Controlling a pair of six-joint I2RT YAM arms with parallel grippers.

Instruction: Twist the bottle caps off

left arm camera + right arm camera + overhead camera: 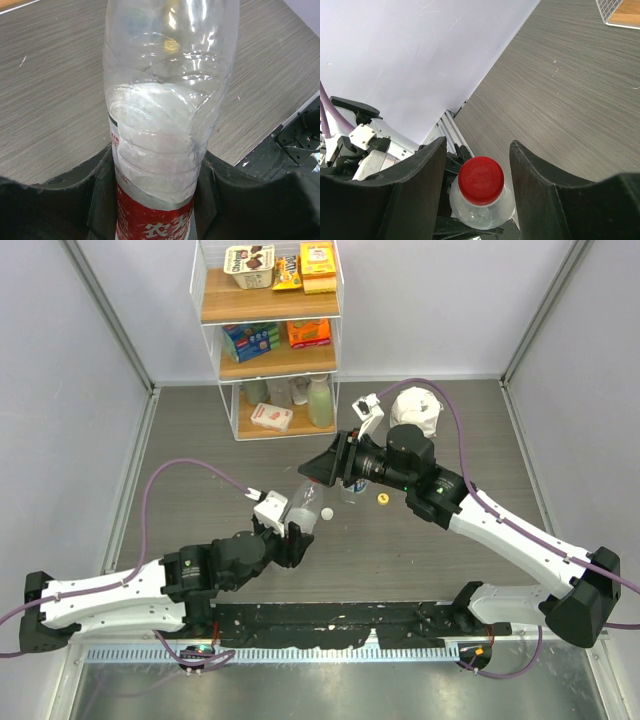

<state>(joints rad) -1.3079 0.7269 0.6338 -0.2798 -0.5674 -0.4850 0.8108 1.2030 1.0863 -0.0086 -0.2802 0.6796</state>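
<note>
L gripper (pixel 155 192) clamped on red-label bottle (pixel 165 125) mid-body, tilted toward R arm. R gripper (pixel 478 162) spread astride red cap (pixel 480 180) (gaps both sides). Risk of skidding off if closed off-centre, or of twisting soft bottle in L grip.

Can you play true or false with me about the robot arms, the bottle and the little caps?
1. The left gripper is holding the bottle with the red label. True.
2. The red cap is off and lying on the table. False: it sits on top of the bottle.
3. A yellow cap lies on the table. True.
4. The right gripper is squeezing the red cap tight. False: its fingers stand on either side of the cap with a gap on each side.
5. The white cap is up on a shelf. False: it lies on the table, close beside the held bottle.
</note>
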